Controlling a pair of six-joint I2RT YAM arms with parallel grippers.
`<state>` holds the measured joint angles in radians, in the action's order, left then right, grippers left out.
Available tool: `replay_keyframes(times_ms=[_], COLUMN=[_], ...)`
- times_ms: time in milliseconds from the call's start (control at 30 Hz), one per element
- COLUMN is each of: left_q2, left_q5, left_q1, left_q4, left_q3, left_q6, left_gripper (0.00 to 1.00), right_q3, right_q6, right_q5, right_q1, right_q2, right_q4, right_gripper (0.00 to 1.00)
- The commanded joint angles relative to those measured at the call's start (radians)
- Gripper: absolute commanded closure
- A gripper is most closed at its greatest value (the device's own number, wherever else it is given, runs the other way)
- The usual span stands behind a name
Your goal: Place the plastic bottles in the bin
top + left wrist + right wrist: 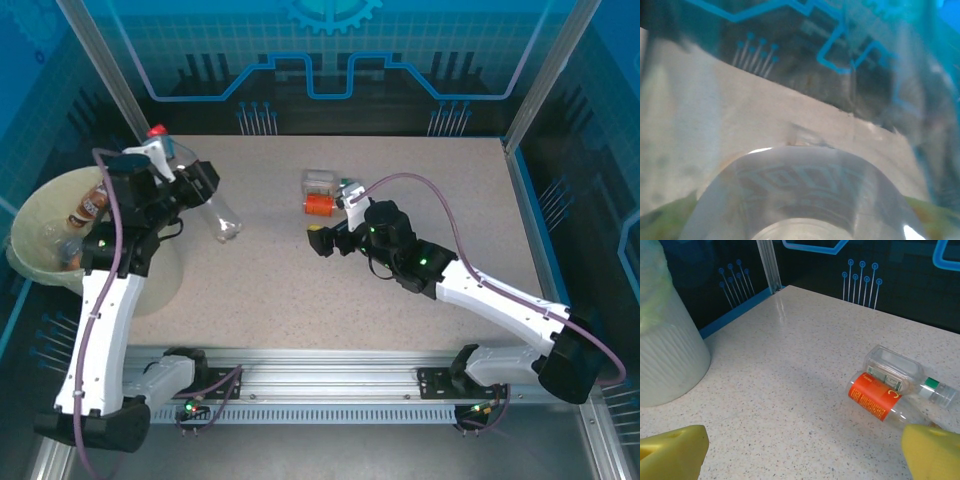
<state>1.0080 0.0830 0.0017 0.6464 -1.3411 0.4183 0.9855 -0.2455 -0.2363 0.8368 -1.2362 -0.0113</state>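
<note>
- Bench: pale speckled top, stone-like, smooth with a soft sheen.
- Bin: matt pale plastic wall, finely ribbed; a thin, crinkled translucent bag over its rim.
- Orange-labelled bottle, well right of the bin: clear glossy plastic, smooth label.
- Square bottle, also right of the bin: clear, hard, shiny plastic.
- Clear bottle, just beside the bin: glassy, see-through plastic.
- Right fingers: yellow, matt, faintly grainy (rubber or foam, hard to tell).
- Rail: dull silver metal.

Two bottles lie touching mid-table, the bin far left.
</note>
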Motion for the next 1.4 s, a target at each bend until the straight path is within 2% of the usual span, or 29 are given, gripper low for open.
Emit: replay_keyframes(times_ms=[0,400,533,667,733,900,967,1100,1367], left_q2=[-0.029,-0.017,0.005,0.061,0.094,0.154,0.172,0.223,0.251], left_q5=[0.031,-0.067,-0.024,0.154,0.196,0.124,0.13,0.14,0.248], left_q1=[0.063,0.37,0.488,0.619,0.662,0.777,0.828,0.873,0.875], left_q4=[0.039,-0.003,-0.02,-0.033,-0.037,-0.008,-0.033,-0.069,-0.087], left_q3=[-0.04,-0.133,-0.149,-0.204,-0.222,-0.212,-0.172,-0.109,-0.004], left_q6=[-0.008,0.014,0.054,0.144,0.172,0.162,0.195,0.223,0.289], left_gripper=[0.44,0.45,0.45,0.45,0.45,0.45,0.45,0.45,0.36], right_q3=[-0.002,0.009,0.028,0.037,0.044,0.078,0.088,0.101,0.136], right_q6=[-0.019,-0.034,-0.024,-0.018,-0.013,0.013,0.018,0.023,0.014], right_q5=[-0.041,0.034,0.053,0.061,0.066,0.097,0.103,0.124,0.156], right_q1=[-0.005,-0.026,-0.027,-0.03,-0.033,-0.033,-0.032,-0.034,-0.033], right_q2=[0.03,0.027,0.022,0.018,0.011,-0.019,-0.029,-0.057,-0.106], right_q4=[0.017,0.014,-0.02,-0.03,-0.032,-0.069,-0.079,-0.079,-0.09], right_gripper=[0.0,0.0,0.0,0.0,0.0,0.0,0.0,0.0,0.0])
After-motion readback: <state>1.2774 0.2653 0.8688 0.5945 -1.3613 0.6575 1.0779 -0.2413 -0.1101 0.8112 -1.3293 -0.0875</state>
